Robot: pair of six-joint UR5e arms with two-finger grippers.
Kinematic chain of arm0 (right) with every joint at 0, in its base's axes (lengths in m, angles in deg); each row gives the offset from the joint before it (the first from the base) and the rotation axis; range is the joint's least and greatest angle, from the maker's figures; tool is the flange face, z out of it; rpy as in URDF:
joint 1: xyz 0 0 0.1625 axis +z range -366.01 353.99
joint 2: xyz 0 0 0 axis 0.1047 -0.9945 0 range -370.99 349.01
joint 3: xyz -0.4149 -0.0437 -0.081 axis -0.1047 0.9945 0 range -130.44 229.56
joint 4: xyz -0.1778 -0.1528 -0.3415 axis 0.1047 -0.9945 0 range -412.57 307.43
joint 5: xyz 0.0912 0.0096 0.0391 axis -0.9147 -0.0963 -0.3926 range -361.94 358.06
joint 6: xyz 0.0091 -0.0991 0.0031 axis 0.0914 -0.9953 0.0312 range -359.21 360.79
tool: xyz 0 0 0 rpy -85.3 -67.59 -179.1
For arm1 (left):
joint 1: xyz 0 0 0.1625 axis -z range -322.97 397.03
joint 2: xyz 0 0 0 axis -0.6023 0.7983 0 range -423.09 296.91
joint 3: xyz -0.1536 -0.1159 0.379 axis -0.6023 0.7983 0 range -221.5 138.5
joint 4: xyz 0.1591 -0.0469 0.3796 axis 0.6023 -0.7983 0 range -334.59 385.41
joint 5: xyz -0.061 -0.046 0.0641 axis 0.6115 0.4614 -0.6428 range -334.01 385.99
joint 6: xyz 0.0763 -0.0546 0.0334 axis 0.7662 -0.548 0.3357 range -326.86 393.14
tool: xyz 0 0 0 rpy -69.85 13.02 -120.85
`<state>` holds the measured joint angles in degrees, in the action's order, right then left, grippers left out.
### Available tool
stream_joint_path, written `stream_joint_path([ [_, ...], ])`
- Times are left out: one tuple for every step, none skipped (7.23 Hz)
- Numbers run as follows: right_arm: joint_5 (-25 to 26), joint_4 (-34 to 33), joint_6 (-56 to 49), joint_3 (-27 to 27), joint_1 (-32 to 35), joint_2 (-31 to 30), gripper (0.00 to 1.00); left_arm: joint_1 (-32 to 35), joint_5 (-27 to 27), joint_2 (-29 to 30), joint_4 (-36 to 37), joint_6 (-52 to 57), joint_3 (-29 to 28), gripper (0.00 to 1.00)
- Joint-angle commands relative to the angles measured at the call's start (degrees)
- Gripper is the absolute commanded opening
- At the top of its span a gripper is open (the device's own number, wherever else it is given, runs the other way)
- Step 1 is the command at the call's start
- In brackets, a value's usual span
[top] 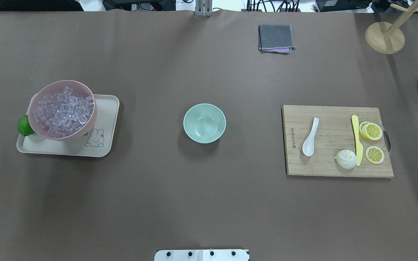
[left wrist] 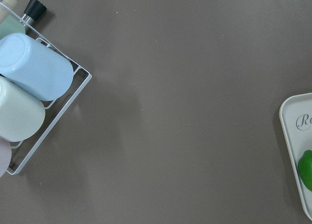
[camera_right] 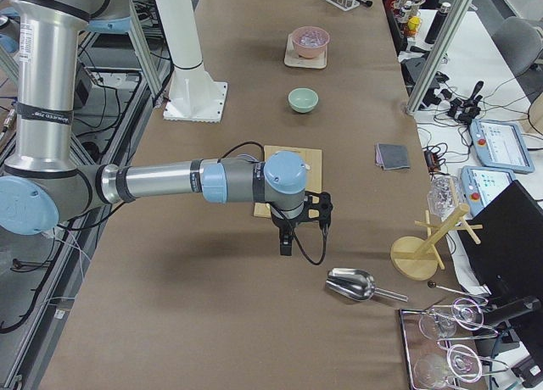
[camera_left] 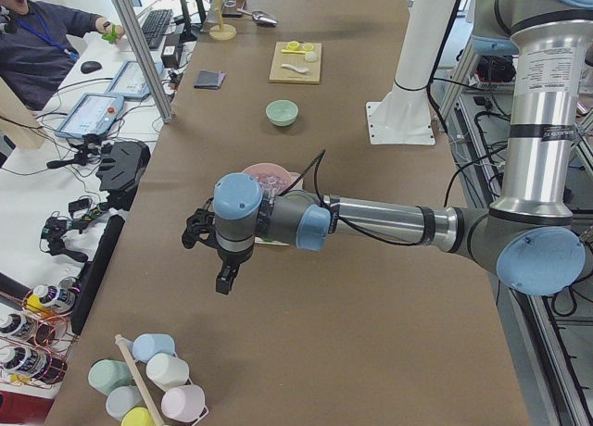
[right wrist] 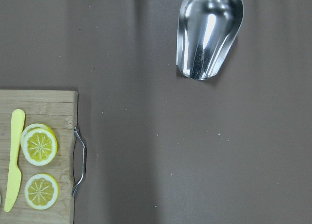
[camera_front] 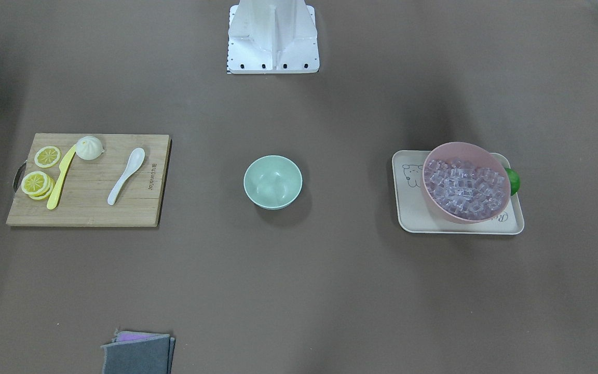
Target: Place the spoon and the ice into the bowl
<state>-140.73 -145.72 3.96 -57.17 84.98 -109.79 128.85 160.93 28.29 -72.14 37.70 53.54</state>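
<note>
The white spoon (camera_front: 126, 175) lies on a wooden cutting board (camera_front: 86, 213); it also shows in the overhead view (top: 310, 136). The empty mint-green bowl (top: 204, 123) stands at the table's middle. Clear ice cubes (top: 63, 110) fill a pink bowl (top: 36, 99) on a beige tray (top: 102, 145). My left gripper (camera_left: 225, 280) hangs over bare table beyond the tray's outer end. My right gripper (camera_right: 287, 244) hangs past the board's outer end, near a metal scoop (camera_right: 352, 284). I cannot tell whether either gripper is open or shut.
A yellow knife (top: 356, 139), lemon slices (top: 372, 131) and a white bun (top: 346, 158) share the board. A lime (top: 24, 125) sits beside the pink bowl. A grey cloth (top: 275, 38), a wooden stand (top: 384, 37) and a cup rack (left wrist: 34, 87) stand at the edges.
</note>
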Motion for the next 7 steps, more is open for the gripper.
stream_joint_path([
  [-2.02, 4.18, 0.43, -0.05, -0.11, 0.45, 1.0, -0.06, -0.03, 2.3, -0.09, -0.17, -0.03, 0.99],
  [-1.41, 10.39, 1.04, 0.73, -0.11, 2.89, 1.0, -0.06, -0.03, 3.7, -2.35, -0.17, -0.21, 0.99],
  [-2.1, 11.67, 8.97, 0.48, -0.02, 4.57, 1.0, -0.06, -0.12, 3.54, -6.81, -0.35, -0.64, 0.99],
  [-2.8, 14.03, 15.23, -1.09, 0.07, 5.02, 1.0, -0.06, -0.12, 3.37, -8.25, -0.44, -1.34, 0.99],
  [-2.64, 20.58, 15.11, -0.32, 0.07, 4.68, 1.0, -0.06, -0.03, 3.37, -8.78, -0.35, -1.09, 0.99],
  [-2.29, 27.0, 13.63, 1.08, -0.02, 4.76, 1.0, -0.06, -0.03, 3.37, -10.36, -0.26, -1.0, 0.99],
  [0.24, 33.67, 12.57, 4.05, 0.07, 4.85, 1.0, -0.06, -0.03, 3.37, -12.89, -0.35, -1.61, 0.99],
])
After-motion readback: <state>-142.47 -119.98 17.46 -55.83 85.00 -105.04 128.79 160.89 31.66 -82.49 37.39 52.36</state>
